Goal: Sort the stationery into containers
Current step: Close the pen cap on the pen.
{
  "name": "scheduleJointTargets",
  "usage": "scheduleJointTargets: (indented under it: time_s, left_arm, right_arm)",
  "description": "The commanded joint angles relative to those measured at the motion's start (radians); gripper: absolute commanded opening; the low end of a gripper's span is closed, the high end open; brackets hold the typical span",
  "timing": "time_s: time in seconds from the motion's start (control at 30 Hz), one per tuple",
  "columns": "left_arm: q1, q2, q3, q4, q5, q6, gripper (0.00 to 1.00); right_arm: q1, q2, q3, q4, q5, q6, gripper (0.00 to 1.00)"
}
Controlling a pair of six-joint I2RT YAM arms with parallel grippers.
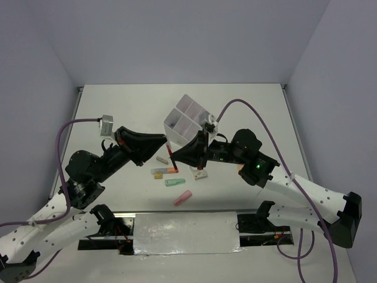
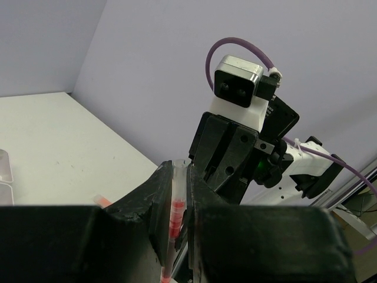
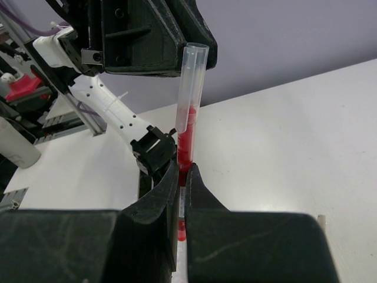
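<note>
A thin red pen (image 1: 171,154) is held above the bench (image 1: 118,112), just in front of the divided box (image 1: 177,131). It is clamped from one side by the left end effector (image 1: 163,141) and from the other by the right end effector (image 1: 177,157), both closed on its barrel. The pen is judged light, stiff and slick — best gripped across mid-barrel, not at the clear end. Nothing can be made out inside the box's compartments. A pink marker (image 1: 183,198), a green marker (image 1: 175,182) and an orange marker (image 1: 165,171) are seen lying on the bench nearby.
</note>
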Motion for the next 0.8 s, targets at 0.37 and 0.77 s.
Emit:
scheduleJointTargets:
  time_s: [0.37, 0.77]
  left_arm:
    - [-0.075, 0.034, -0.069, -0.211, -0.002, 0.009, 0.00]
    - [-0.077, 0.017, -0.120, -0.221, -0.018, -0.002, 0.00]
  right_arm:
    - [-0.009, 0.001, 0.206, 0.137, 0.030, -0.090, 0.00]
    - [-0.025, -0.003, 0.244, 0.164, 0.039, -0.061, 0.00]
